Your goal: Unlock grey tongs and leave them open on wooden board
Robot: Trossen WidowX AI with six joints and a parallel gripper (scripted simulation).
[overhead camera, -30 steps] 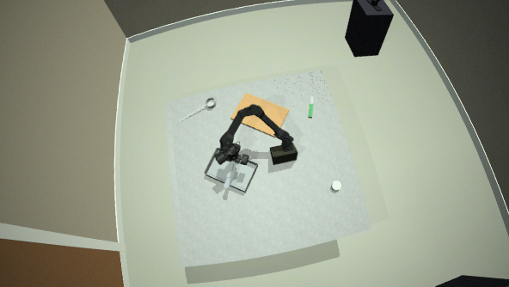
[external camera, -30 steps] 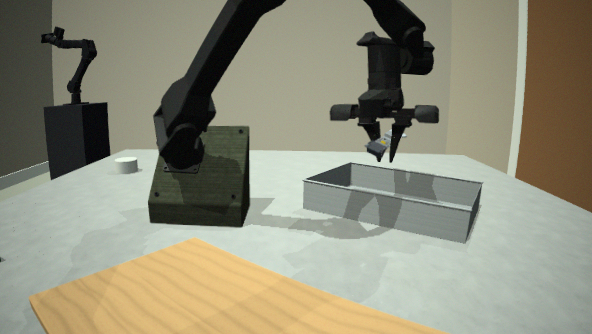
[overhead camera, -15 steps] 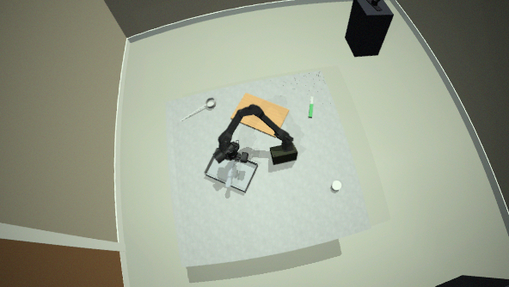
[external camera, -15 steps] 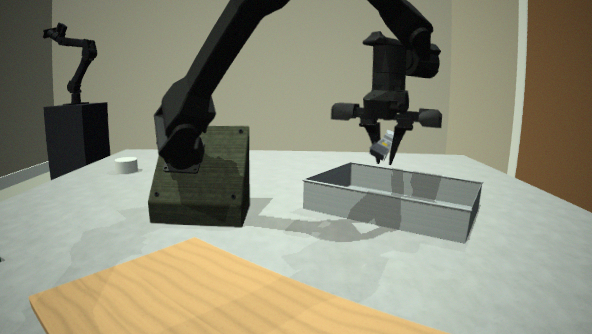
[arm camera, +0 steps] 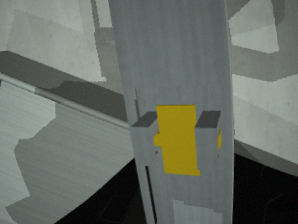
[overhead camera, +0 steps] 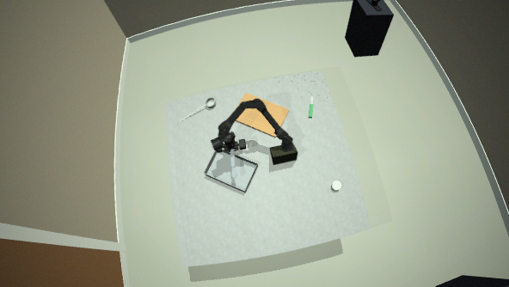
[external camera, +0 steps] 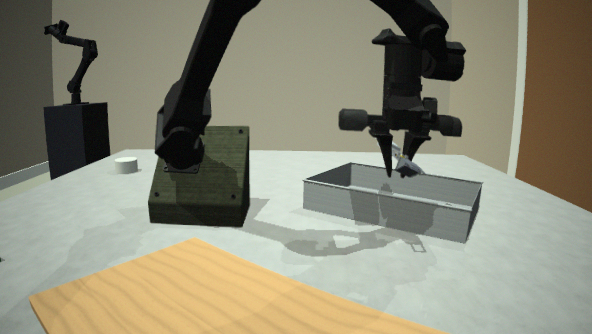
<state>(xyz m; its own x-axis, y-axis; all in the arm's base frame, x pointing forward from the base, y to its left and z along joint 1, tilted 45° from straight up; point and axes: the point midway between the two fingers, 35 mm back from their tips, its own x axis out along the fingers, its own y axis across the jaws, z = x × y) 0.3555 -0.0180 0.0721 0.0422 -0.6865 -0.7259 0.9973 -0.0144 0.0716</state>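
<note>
The grey tongs (external camera: pixel 409 166) (arm camera: pixel 172 60) are held above the near long side of the roasting tin (overhead camera: pixel 225 183) (external camera: pixel 350 202). In the overhead view, the pale tongs (overhead camera: pixel 233 165) reach over the tin. In the wrist view they form one wide grey bar, with a yellow piece (arm camera: pixel 178 142) between two small grey lugs. Their slope and whether the tips point down are hard to tell. My gripper (external camera: pixel 398 169) points down and is shut on the tongs. The wooden board (overhead camera: pixel 280 112) (external camera: pixel 200 280) lies flat, apart from tongs and tin. The lock's state cannot be told.
The arm's dark base block (overhead camera: pixel 284 155) (external camera: pixel 200 200) stands beside the tin. A round white object (overhead camera: pixel 336 186) (external camera: pixel 126 165), a green-handled tool (overhead camera: pixel 310 110) and a small strainer (overhead camera: pixel 210 103) lie farther out on the table.
</note>
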